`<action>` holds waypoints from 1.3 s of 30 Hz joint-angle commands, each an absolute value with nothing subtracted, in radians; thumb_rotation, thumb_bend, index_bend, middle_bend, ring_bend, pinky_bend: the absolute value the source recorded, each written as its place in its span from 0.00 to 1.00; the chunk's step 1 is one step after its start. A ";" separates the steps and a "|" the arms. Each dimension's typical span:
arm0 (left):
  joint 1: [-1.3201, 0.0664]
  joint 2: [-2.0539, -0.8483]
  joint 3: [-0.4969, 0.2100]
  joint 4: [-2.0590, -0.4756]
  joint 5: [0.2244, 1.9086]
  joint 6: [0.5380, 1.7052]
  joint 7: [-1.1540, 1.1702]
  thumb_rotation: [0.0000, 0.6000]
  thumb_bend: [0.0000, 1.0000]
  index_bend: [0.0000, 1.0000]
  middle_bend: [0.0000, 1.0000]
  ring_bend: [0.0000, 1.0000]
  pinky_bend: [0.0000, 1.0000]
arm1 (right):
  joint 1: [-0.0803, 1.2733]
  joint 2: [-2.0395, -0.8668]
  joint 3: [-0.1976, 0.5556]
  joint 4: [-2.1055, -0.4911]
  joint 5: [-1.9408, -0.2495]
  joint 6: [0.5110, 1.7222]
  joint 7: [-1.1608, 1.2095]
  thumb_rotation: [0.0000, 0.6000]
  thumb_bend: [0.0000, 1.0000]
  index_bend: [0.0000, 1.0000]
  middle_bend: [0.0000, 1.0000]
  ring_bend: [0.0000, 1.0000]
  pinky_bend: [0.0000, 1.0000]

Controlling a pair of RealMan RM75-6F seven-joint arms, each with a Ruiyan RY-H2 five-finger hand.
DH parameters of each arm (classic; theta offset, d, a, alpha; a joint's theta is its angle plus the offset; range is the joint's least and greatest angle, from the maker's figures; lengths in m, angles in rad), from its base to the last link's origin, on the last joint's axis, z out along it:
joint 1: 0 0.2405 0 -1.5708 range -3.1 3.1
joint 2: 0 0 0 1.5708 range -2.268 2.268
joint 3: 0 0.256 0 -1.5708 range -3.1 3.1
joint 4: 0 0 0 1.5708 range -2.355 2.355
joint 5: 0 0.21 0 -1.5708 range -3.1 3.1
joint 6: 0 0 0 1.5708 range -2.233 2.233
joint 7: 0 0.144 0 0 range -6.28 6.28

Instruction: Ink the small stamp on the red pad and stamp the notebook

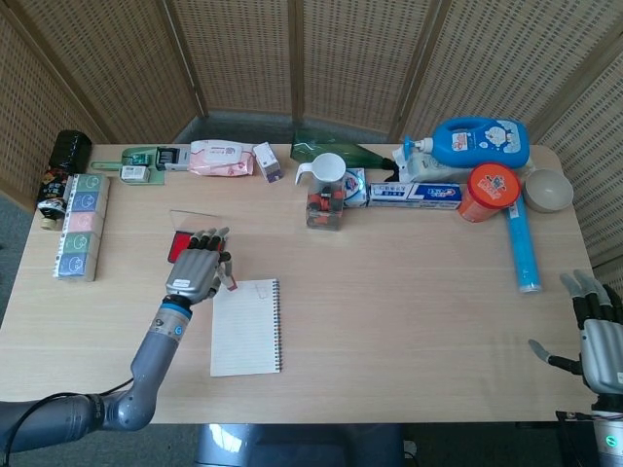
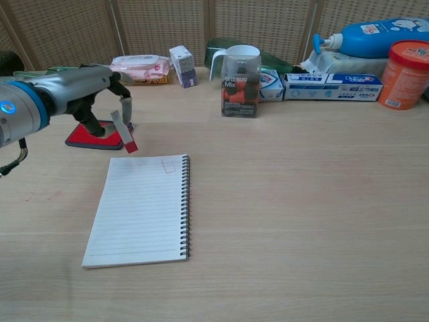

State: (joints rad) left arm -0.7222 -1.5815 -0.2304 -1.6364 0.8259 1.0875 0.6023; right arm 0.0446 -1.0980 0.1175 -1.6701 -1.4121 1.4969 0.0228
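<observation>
Left robot hand [image 1: 198, 265], left of centre in the head view, is clamped on the small stamp [image 1: 230, 282], whose red tip pokes out at the hand's right edge, just beyond the upper left corner of the notebook [image 1: 247, 327]. Above the fingers, partly hidden by them, sits the red pad [image 1: 179, 245] on the worktop [image 1: 409, 292]. Right robot hand [image 1: 596, 329], at the lower right edge of the frame, holds nothing, its fingers spread apart.

Chest view next: the left robot hand [image 2: 94, 84] reaches in from the upper left, pinching the small stamp [image 2: 125, 132] tilted, red end lowest, in the air between the red pad [image 2: 94, 137] and the notebook [image 2: 143, 209]. A faint rectangular mark shows near the notebook's top right corner. Behind stands a clear cup [image 2: 240, 80] printed "Mix". The right robot hand is outside this frame.
</observation>
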 commanded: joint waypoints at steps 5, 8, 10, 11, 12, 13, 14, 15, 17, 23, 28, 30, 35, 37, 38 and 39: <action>-0.749 -1.661 -0.190 -1.532 0.927 1.042 0.523 1.00 0.44 0.64 0.00 0.00 0.04 | 0.046 -1.098 0.120 -1.667 -1.404 1.492 0.026 0.86 0.06 0.00 0.00 0.00 0.00; -0.760 -1.681 -0.189 -1.517 0.933 1.042 0.534 1.00 0.44 0.64 0.00 0.00 0.04 | 0.047 -1.098 0.121 -1.666 -1.402 1.489 0.026 0.87 0.06 0.00 0.00 0.00 0.00; -0.765 -1.691 -0.186 -1.508 0.937 1.043 0.539 1.00 0.44 0.64 0.00 0.00 0.04 | 0.047 -1.098 0.120 -1.667 -1.402 1.489 0.026 0.87 0.06 0.00 0.00 0.00 0.00; -0.768 -1.699 -0.183 -1.499 0.943 1.044 0.546 1.00 0.44 0.64 0.00 0.00 0.04 | 0.047 -1.098 0.120 -1.667 -1.402 1.489 0.025 0.87 0.06 0.00 0.00 0.00 0.00; -0.770 -1.704 -0.181 -1.494 0.945 1.045 0.550 1.00 0.44 0.64 0.00 0.00 0.04 | 0.047 -1.098 0.120 -1.667 -1.402 1.490 0.025 0.87 0.06 0.00 0.00 0.00 0.00; -0.771 -1.708 -0.180 -1.489 0.943 1.045 0.552 1.00 0.44 0.64 0.00 0.00 0.04 | 0.047 -1.098 0.120 -1.667 -1.402 1.491 0.025 0.87 0.06 0.00 0.00 0.00 0.00; -0.772 -1.711 -0.180 -1.486 0.940 1.046 0.555 1.00 0.44 0.64 0.00 0.00 0.04 | 0.046 -1.098 0.121 -1.667 -1.402 1.491 0.026 0.87 0.06 0.00 0.00 0.00 0.00; -0.773 -1.716 -0.182 -1.481 0.937 1.048 0.558 1.00 0.44 0.64 0.00 0.00 0.04 | 0.046 -1.097 0.121 -1.668 -1.402 1.492 0.026 0.87 0.06 0.00 0.00 0.00 0.00; -0.774 -1.720 -0.180 -1.477 0.936 1.048 0.561 1.00 0.44 0.64 0.00 0.00 0.04 | 0.046 -1.096 0.122 -1.668 -1.399 1.492 0.028 0.87 0.06 0.00 0.00 0.00 0.00; -0.767 -1.712 -0.169 -1.472 0.948 1.057 0.564 1.00 0.44 0.64 0.00 0.00 0.04 | 0.047 -1.094 0.123 -1.669 -1.396 1.488 0.029 0.87 0.06 0.00 0.00 0.00 0.00; -0.757 -1.703 -0.162 -1.458 0.947 1.053 0.552 1.00 0.44 0.64 0.00 0.00 0.04 | 0.046 -1.095 0.121 -1.673 -1.397 1.489 0.023 0.87 0.06 0.00 0.00 0.00 0.00; -0.756 -1.702 -0.163 -1.447 0.945 1.046 0.542 1.00 0.44 0.64 0.00 0.00 0.04 | 0.047 -1.096 0.120 -1.674 -1.397 1.488 0.019 0.87 0.06 0.00 0.00 0.00 0.00; -0.755 -1.713 -0.161 -1.431 0.957 1.038 0.525 1.00 0.44 0.64 0.00 0.00 0.04 | 0.047 -1.097 0.120 -1.674 -1.394 1.486 0.015 0.87 0.06 0.00 0.00 0.00 0.00; -0.754 -1.716 -0.160 -1.428 0.961 1.037 0.521 1.00 0.44 0.64 0.00 0.00 0.04 | 0.047 -1.097 0.121 -1.674 -1.392 1.486 0.015 0.87 0.06 0.00 0.00 0.00 0.00; -0.754 -1.716 -0.160 -1.427 0.964 1.039 0.520 1.00 0.44 0.64 0.00 0.00 0.04 | 0.047 -1.096 0.121 -1.674 -1.391 1.485 0.017 0.87 0.06 0.00 0.00 0.00 0.00; -0.753 -1.716 -0.160 -1.427 0.966 1.041 0.521 1.00 0.44 0.64 0.00 0.00 0.04 | 0.047 -1.095 0.122 -1.674 -1.390 1.485 0.018 0.87 0.06 0.00 0.00 0.00 0.00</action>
